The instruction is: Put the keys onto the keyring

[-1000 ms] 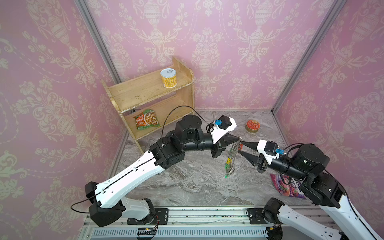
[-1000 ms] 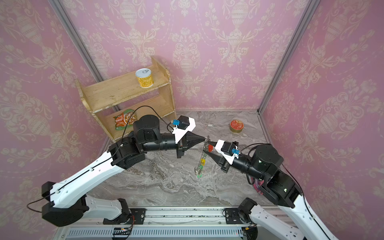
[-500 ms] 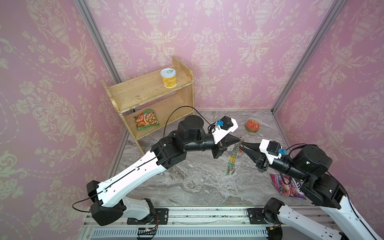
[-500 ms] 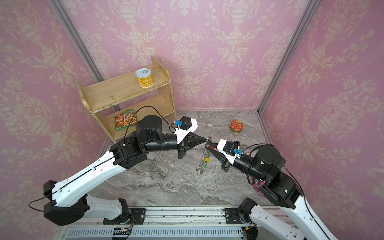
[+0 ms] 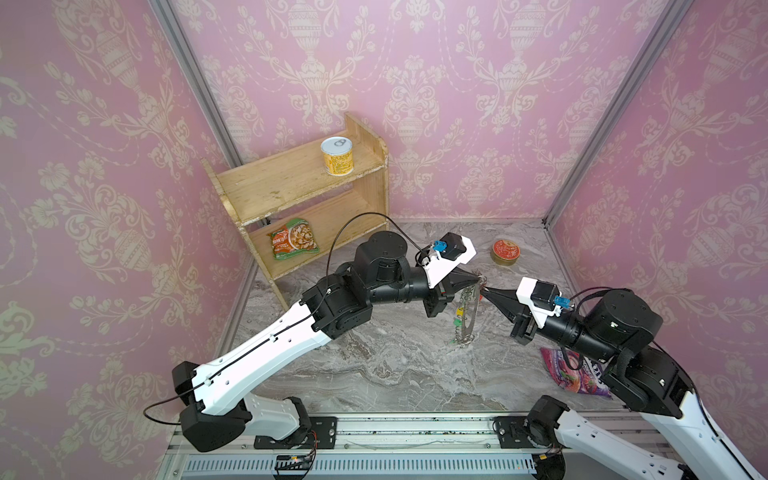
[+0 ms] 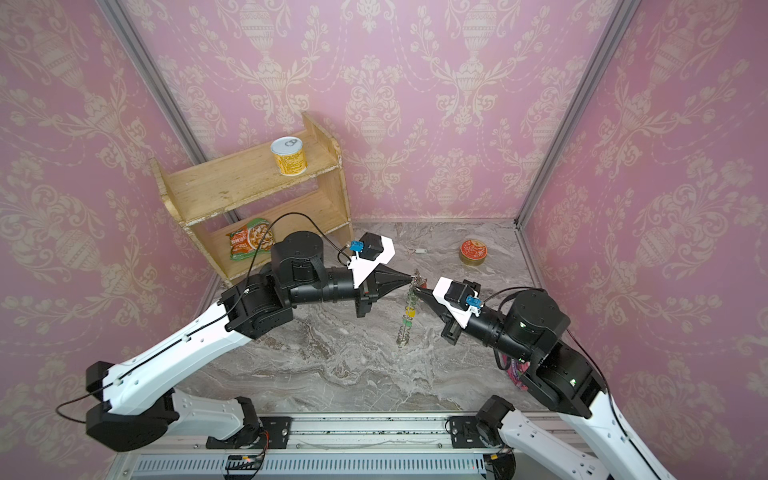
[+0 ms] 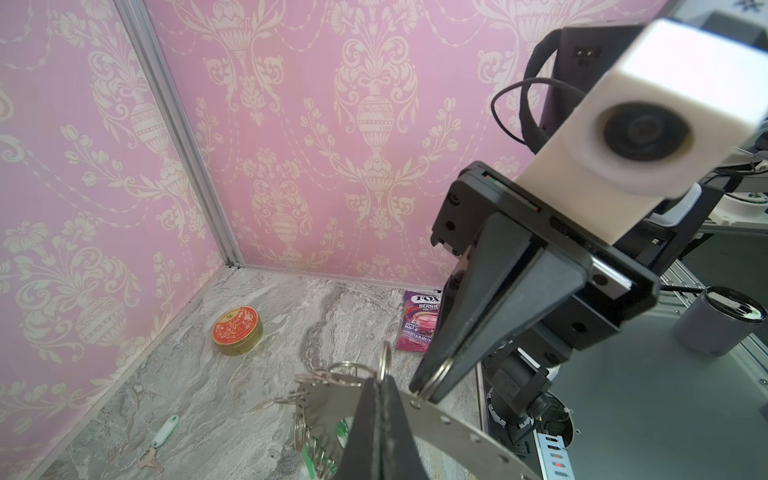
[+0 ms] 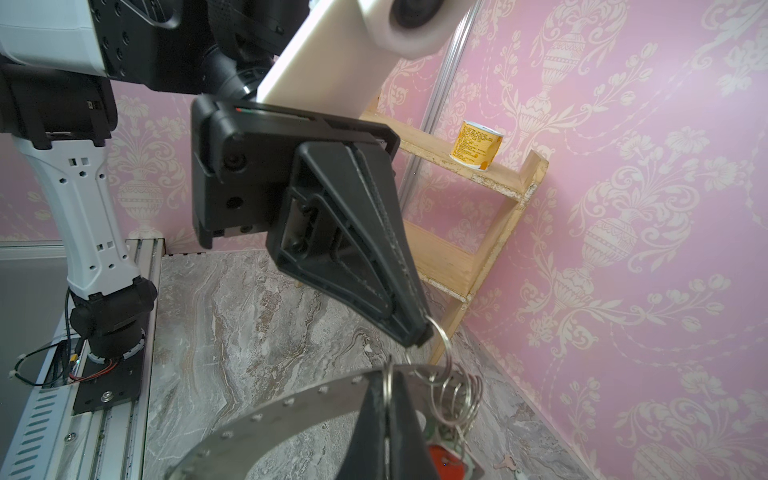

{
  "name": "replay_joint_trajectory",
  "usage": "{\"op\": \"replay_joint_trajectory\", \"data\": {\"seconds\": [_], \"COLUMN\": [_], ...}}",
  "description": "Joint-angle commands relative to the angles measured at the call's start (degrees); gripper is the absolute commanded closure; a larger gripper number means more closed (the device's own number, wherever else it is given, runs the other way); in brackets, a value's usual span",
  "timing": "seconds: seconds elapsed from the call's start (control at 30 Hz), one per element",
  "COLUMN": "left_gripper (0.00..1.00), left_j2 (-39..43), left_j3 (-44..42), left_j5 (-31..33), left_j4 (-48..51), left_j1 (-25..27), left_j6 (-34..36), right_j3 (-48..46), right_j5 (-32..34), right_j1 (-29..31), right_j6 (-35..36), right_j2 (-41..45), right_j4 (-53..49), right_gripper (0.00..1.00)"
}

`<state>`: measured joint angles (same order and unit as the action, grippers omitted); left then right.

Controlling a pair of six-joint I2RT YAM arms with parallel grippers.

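While stretched near-level, tip to tip, L fingers [image 5: 463, 279] & R fingers [image 5: 498, 297] each clamp a keyring [image 5: 469, 311] loop.

Pink walls [image 5: 457, 83] with cream damask, grey-veined marble table [image 5: 395, 365], red-lidded tin [image 5: 505, 252], yellow can [image 5: 337, 157], grey keyring [image 7: 453, 436]

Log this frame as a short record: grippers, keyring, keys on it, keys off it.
left gripper: shut on a wire loop of the keyring
right gripper: shut on another rim loop
keyring pose: on edge, hanging between both grippers
keys on ring: green tag, yellow tag
loose key: white tag, lying on the table, apart from the ring
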<state>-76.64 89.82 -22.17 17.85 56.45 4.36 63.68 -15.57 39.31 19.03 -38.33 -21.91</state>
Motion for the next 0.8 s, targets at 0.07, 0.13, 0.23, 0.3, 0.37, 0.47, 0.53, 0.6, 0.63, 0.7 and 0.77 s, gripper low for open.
{"op": "replay_joint_trajectory", "data": {"seconds": [0.07, 0.13, 0.23, 0.3, 0.37, 0.47, 0.53, 0.6, 0.63, 0.7, 0.77], "left_gripper": [0.55, 0.31, 0.27, 0.28, 0.33, 0.4, 0.45, 0.49, 0.51, 0.56, 0.6], "left_j2": [5.37, 7.25, 9.6, 10.19, 9.56, 7.4, 5.85, 4.48, 3.96, 3.01, 2.42], "left_j3": [-4.56, -6.57, -8.39, -8.93, -8.17, -6.05, -4.49, -3.1, -2.55, -1.45, -0.73], "left_j5": [7.53, 10.08, 9.47, 7.3, 3.96, -1.79, -4.68, -7.21, -8.24, -10.57, -12.28], "left_j4": [-1.59, -2.2, -5.07, -6.59, -6.46, -5.62, -4.13, -2.37, -1.76, -0.75, -0.37], "left_j1": [-0.7, -1.06, -1.16, -1.09, -1.07, -1.07, -1.07, -1.07, -1.07, -1.07, -1.07], "left_j6": [-0.9, -1.28, -1.55, -1.62, -1.22, -0.72, 0.16, 1.22, 1.68, 2.27, 2.23], "right_j3": [1.78, 1.84, 2.07, 2.03, 2.06, 2.46, 2.69, 2.88, 3.1, 3.15, 3.2], "right_j5": [0.46, 0.62, 0.46, 0.08, -0.85, -2.49, -3.26, -4.29, -4.68, -5.3, -5.49], "right_j1": [0.41, 0.42, 0.33, 0.4, 0.39, 0.43, 0.38, 0.38, 0.36, 0.36, 0.33], "right_j6": [-2.34, -2.62, -2.91, -3.15, -3.43, -4.17, -4.59, -5.07, -5.26, -5.61, -5.8], "right_j2": [0.84, 0.94, 0.9, 0.8, 0.47, -0.21, -0.49, -0.65, -0.7, -0.82, -0.82], "right_j4": [-0.3, -0.83, -1.2, -1.07, -0.67, 0.01, 0.29, 0.67, 0.66, 0.49, 0.47], "right_gripper": [1.0, 1.0, 1.0, 1.0, 1.0, 1.0, 1.0, 1.0, 1.0, 1.0, 1.0]}}
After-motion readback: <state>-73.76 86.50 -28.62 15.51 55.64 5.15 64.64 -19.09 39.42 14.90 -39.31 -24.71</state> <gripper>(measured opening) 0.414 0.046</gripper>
